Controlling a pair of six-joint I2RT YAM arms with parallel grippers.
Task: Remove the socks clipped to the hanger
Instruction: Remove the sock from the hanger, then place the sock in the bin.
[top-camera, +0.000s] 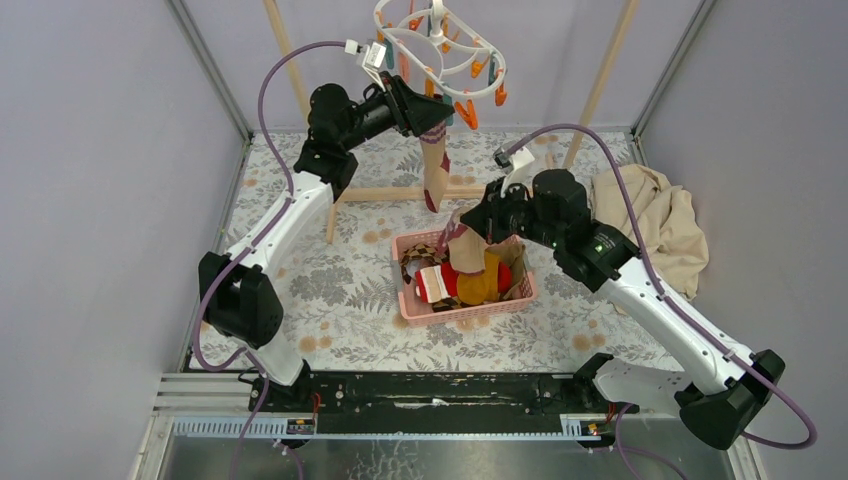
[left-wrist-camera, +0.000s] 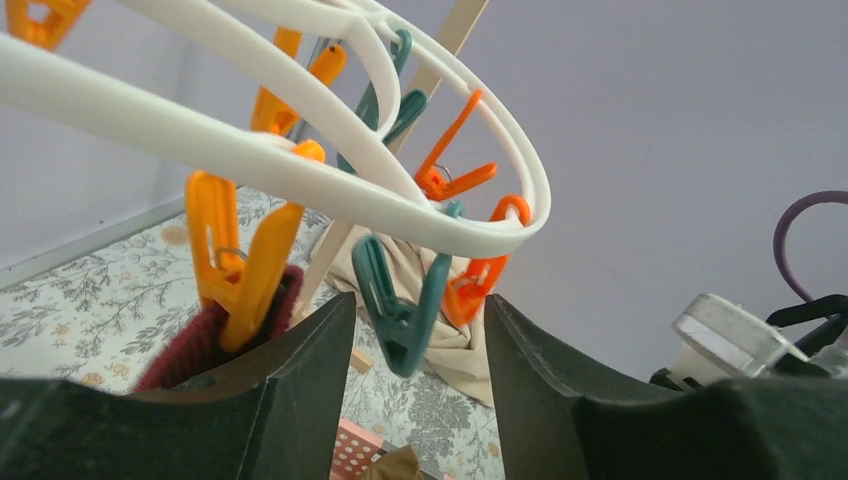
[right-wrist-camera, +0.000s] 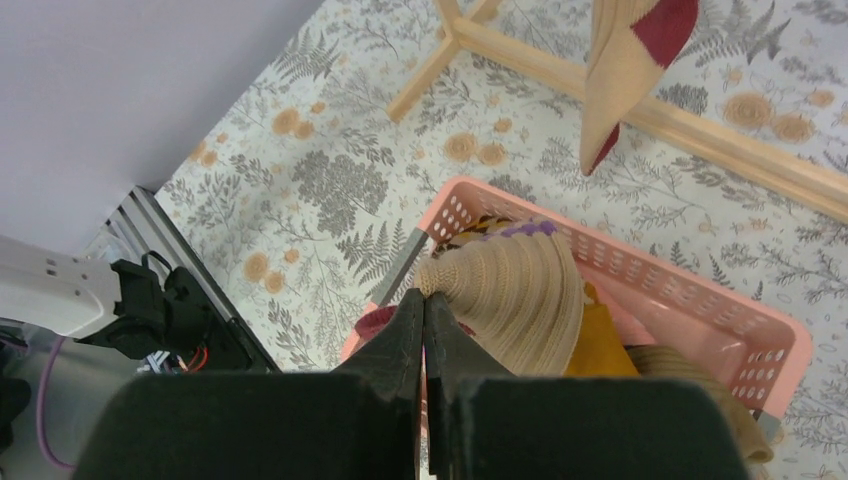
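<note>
The left end effector (left-wrist-camera: 420, 305) gapes under the hanger (left-wrist-camera: 300, 170), straddling a teal clip (left-wrist-camera: 400, 310), not the orange clip (left-wrist-camera: 235, 270) pinching the hanging sock (top-camera: 435, 165). Closing here would likely grab plastic and swing the frame. The right end effector (right-wrist-camera: 423, 300), clenched on a beige sock (right-wrist-camera: 515, 290), hangs over the pink basket (right-wrist-camera: 700, 300).

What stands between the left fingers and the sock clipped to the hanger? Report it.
A teal clip blocks it. The left gripper is open under the hanger, and the sock, pinched at its maroon cuff by an orange clip, sits just outside one finger. The teal clip hangs between the fingers instead.
</note>
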